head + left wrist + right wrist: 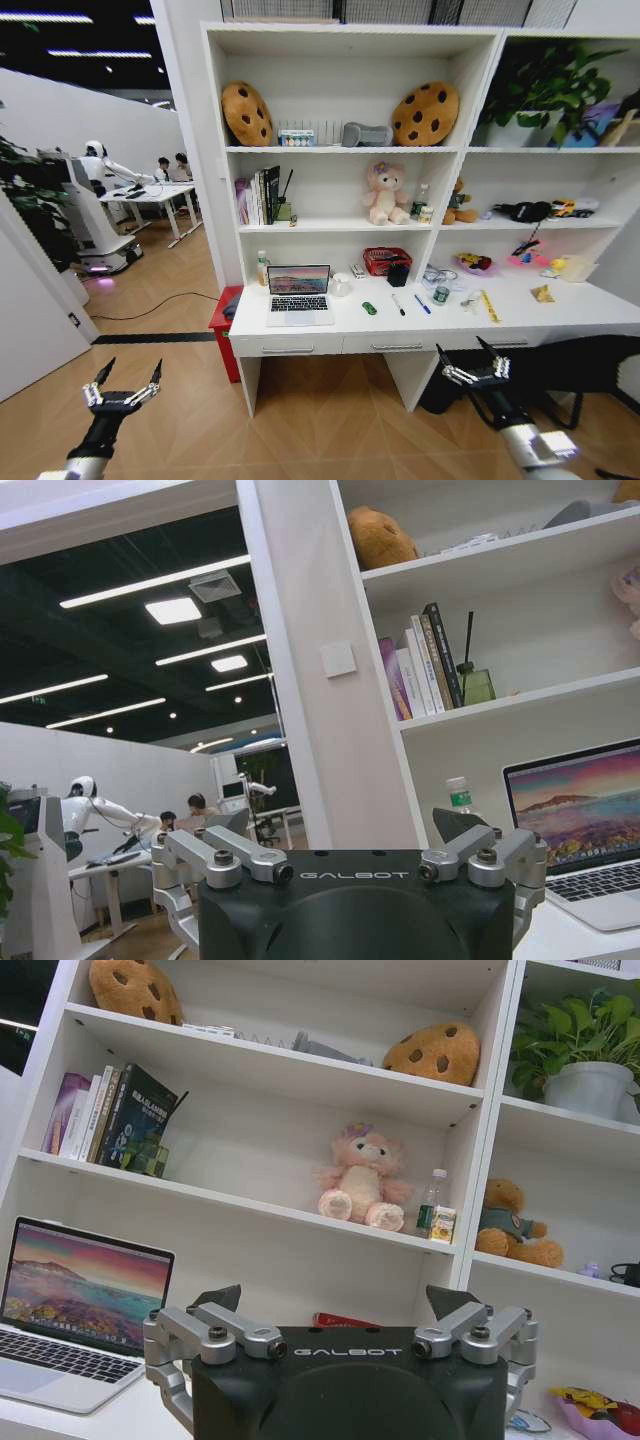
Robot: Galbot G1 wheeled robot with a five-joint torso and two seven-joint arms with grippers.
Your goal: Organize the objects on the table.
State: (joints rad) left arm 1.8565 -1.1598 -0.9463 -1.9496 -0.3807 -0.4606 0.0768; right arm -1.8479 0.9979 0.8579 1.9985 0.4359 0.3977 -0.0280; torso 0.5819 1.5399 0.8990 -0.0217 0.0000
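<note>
On the long white table (330,325) an open silver laptop (299,294) sits at the left, lid up and screen lit; it also appears in the left wrist view (590,830) and right wrist view (70,1310). To its right lie a tiny green toy car (369,308), a black marker (398,304) and a blue pen (423,304). My left gripper (127,380) hangs open low at the left, well short of the table. My right gripper (467,357) stands open just in front of the drawer edge, below the pens. Both hold nothing.
A red box (386,261), a black cup (398,274), a bottle (262,268) and small clutter sit at the desk's back. Shelves above hold books (260,195), cookie cushions (246,113) and plush toys (386,192). A red bin (224,330) stands left of the desk. Another robot (95,205) stands far left.
</note>
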